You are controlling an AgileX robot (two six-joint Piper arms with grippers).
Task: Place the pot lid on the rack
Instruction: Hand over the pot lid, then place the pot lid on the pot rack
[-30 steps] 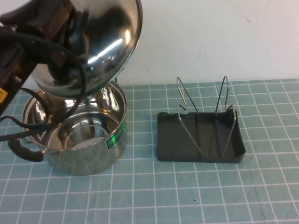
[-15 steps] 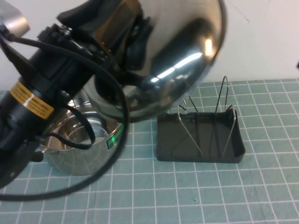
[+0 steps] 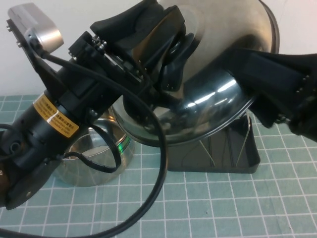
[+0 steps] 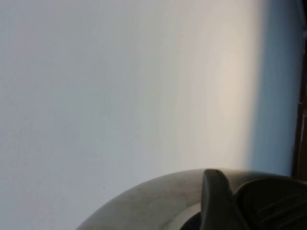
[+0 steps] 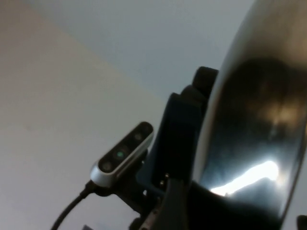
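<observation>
While your left hand [image 3: 166, 54] pinches the black knob of the pot lid [image 3: 208, 104], the lid hangs tilted in the air above the rack [image 3: 247, 153], which sits toward the counter's [image 3: 208, 208] far right. Your right hand [image 3: 282, 89] reaches in beside the lid's rim; I cannot tell its grip. No writing reads on the pot's [image 3: 99, 158] green sticker [image 3: 123, 147] or the arm's yellow label [image 3: 57, 119].
</observation>
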